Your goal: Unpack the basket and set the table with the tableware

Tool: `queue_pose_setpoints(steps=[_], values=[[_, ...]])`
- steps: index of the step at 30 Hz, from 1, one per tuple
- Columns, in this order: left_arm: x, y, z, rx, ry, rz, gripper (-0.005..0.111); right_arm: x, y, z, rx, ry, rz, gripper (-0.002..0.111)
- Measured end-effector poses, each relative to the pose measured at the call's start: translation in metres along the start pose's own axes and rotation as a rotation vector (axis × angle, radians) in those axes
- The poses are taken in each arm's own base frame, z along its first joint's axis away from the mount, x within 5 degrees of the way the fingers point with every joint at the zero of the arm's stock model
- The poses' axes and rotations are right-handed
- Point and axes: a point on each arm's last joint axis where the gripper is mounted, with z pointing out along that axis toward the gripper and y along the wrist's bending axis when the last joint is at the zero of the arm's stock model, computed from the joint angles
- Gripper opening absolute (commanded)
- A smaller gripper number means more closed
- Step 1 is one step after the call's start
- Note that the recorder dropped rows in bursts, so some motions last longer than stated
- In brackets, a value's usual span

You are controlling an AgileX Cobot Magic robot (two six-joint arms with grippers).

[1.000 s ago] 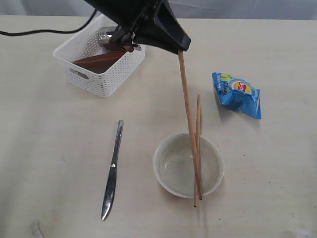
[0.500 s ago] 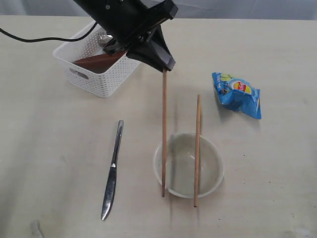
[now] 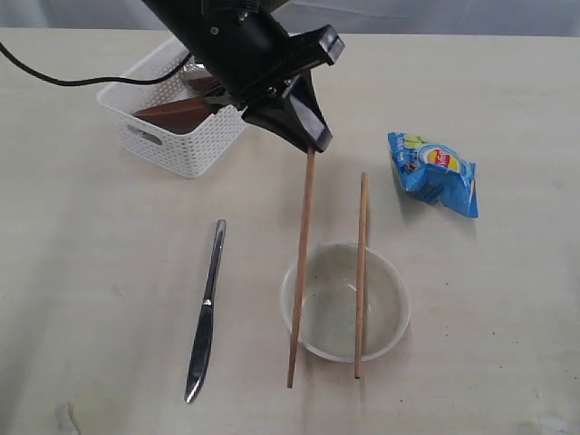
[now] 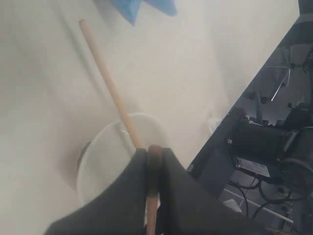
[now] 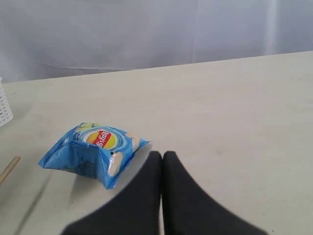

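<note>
My left gripper (image 3: 313, 143) (image 4: 155, 152) is shut on the top end of a wooden chopstick (image 3: 301, 263), which slants down past the left rim of the cream bowl (image 3: 345, 304) to the table (image 3: 91, 272). The second chopstick (image 3: 361, 272) (image 4: 108, 85) lies across the bowl's right side. A steel knife (image 3: 206, 313) lies left of the bowl. The white basket (image 3: 172, 136) stands at the back left with the dark brown saucer (image 3: 177, 112) in it; my arm hides much of its inside. My right gripper (image 5: 162, 155) is shut and empty, out of the exterior view.
A blue snack bag (image 3: 435, 172) (image 5: 93, 149) lies right of the chopsticks, just ahead of my right gripper. A black cable (image 3: 54, 77) runs to the left arm at the back left. The table's edge shows in the left wrist view.
The left gripper swung the held chopstick leftward from beside the second chopstick to the bowl's left rim, then lowered it so its tip sits on the table near the bowl's front left.
</note>
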Motion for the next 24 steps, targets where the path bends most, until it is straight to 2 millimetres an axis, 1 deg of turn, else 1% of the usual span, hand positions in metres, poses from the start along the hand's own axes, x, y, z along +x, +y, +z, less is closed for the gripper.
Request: queue_pose_setpoints(steps=[2,7,24], values=[[0.0003,-0.0024,0.0025,0.012,0.005,0.0,0.0,0.0,0.0,0.0,0.0,0.0,0.0,0.0],[-0.0002,-0.0004,0.0052,0.013,0.011,-0.006,0.0,0.0,0.0,0.0,0.0,0.0,0.0,0.0],[-0.0007,-0.0018,0.0052,0.029,0.006,0.01,0.0,-0.0017,0.0,0.0,0.0,-0.018,0.0,0.0]])
